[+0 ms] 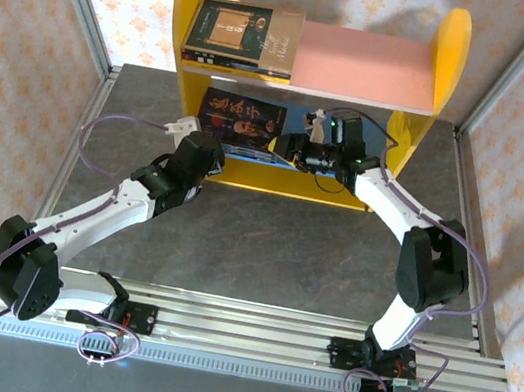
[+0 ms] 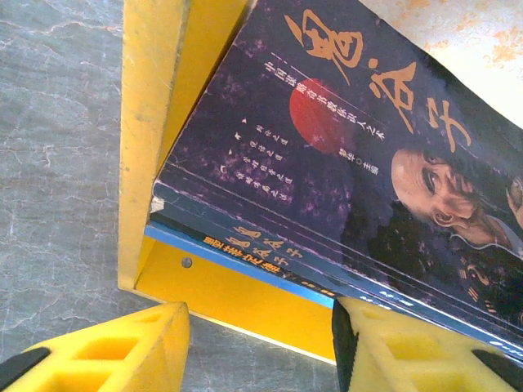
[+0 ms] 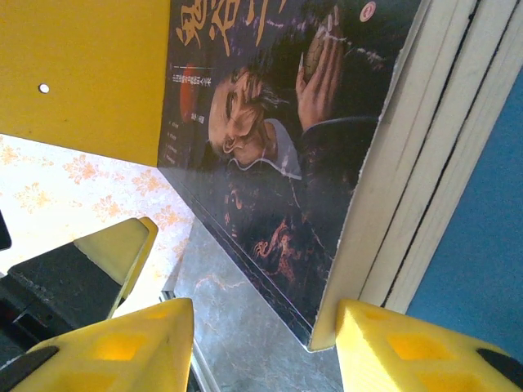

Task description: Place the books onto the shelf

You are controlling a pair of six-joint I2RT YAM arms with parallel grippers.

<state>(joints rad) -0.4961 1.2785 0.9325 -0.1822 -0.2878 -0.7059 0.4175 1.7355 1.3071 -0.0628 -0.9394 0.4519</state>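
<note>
"Well, where do the books lie?" asks the first.

"On the shelf [image 1: 454,47], which stands at the far side of the counter [image 1: 263,247]," says the second. "One pile [image 1: 242,35] lies flat at the left of the pink upper board. The other pile [image 1: 243,117], with a bearded man on its top cover, lies flat on the blue lower board against the left yellow panel. Its near edge sits at the board's front or slightly past it."

"And how would that lower pile handle?"

"They are thin paperbacks, so likely light. Each would bend on its own, but the pile should be stiffer. The covers look smooth and could slide on one another, so a push on the top book alone may fan them out. It seems better to press on the spines and page edges of the whole pile, low and square."

"The fingers?"

"The left fingers [image 2: 122,351] stand apart at the pile's near-left corner, one tip just under the spines, gripping nothing. The right fingers [image 3: 409,343] are spread too, at the page-edge corner, with one tip touching it or very nearly. Nothing is clamped."
</note>
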